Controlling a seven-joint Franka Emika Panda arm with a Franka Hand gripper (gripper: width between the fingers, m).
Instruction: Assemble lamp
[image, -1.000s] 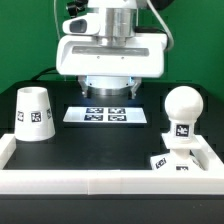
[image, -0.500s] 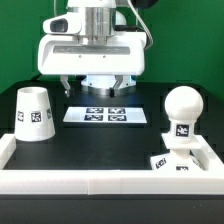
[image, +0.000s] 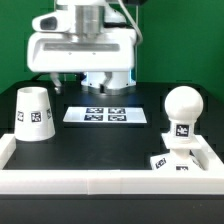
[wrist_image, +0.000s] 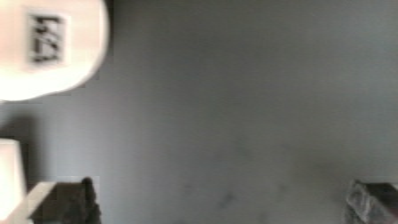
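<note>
Nearest to my camera, a white rail (image: 100, 183) runs across the front of the black table (image: 110, 140). Behind it, at 4 o'clock in the exterior view, the slope-sided base (image: 172, 163) with its neck stands against the rail, partly hidden. The ball-shaped bulb (image: 183, 112) stands upright at 3 o'clock; I cannot tell whether it touches the base. The tapered shade (image: 34, 113) stands at 9 o'clock, well apart from both. The marker board (image: 107, 115) lies flat at centre.

Farthest back, at 11 o'clock, the gripper (image: 88, 82) hangs above the table behind the marker board, holding nothing. The wrist view shows its two fingertips (wrist_image: 64, 203) spread wide apart over bare table, with the shade (wrist_image: 50, 45) at the frame's edge.

Handling judgement: all three parts look like rigid, light, smooth plastic. The shade is wide; I would expect to grip across its rim wall or narrower top. The bulb's round head may slip, so its tagged stem is the safer hold. The base offers thin edges and a narrow neck.
</note>
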